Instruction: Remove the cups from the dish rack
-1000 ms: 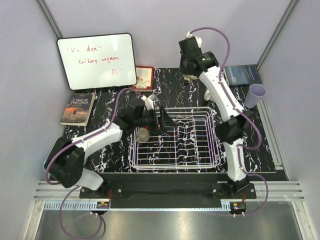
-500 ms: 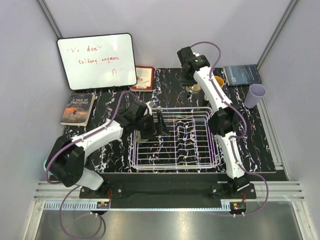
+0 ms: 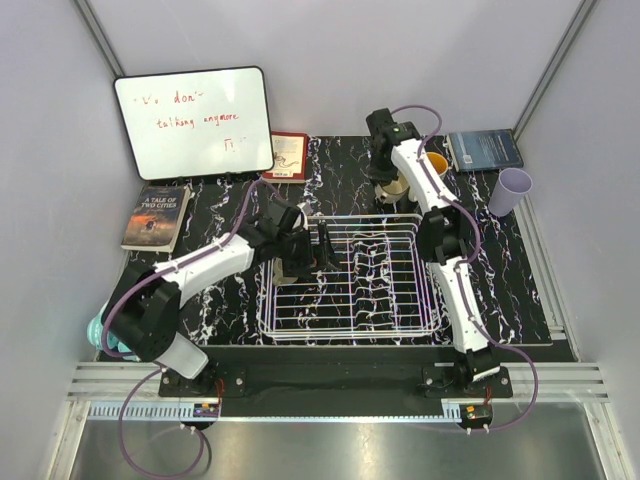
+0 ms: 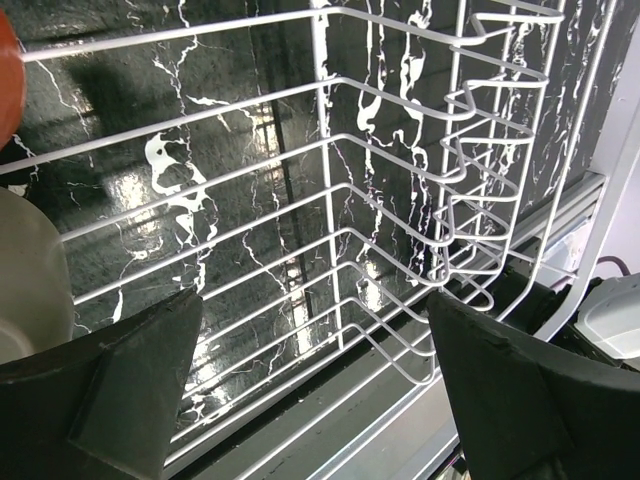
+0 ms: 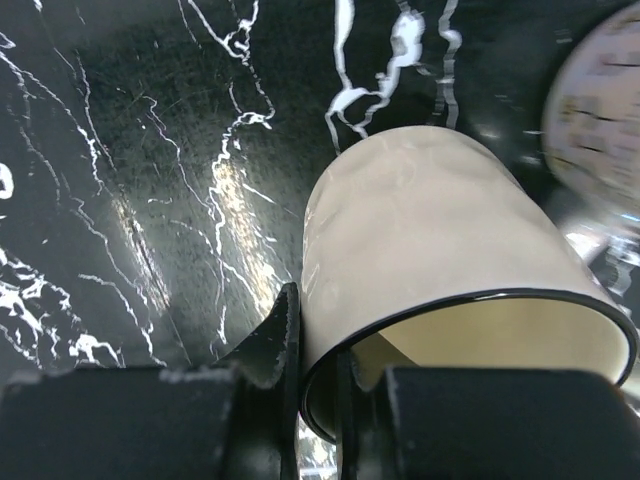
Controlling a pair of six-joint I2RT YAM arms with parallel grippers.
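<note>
counting check, operator: how many cups, and where?
technician: five in view. one grey cup [image 4: 25, 270] and one orange-red cup at the dish rack's [image 3: 350, 300] left end; three past its far side: one cream mug [image 5: 440, 250], one orange cup [image 3: 437, 162], one lavender tumbler [image 3: 513, 190].
operator: fingers?
technician: left gripper [image 4: 315, 390] spread wide, empty, over the rack. right gripper [image 5: 318, 350] clamped on the cream mug's rim.

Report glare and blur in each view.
Top external: even light, sharp, whiteboard writing legible. Left wrist: glare on the table under the dish rack; cup at left edge blurred. Right wrist: glare streak beside the cream mug; top-right corner out of focus.
</note>
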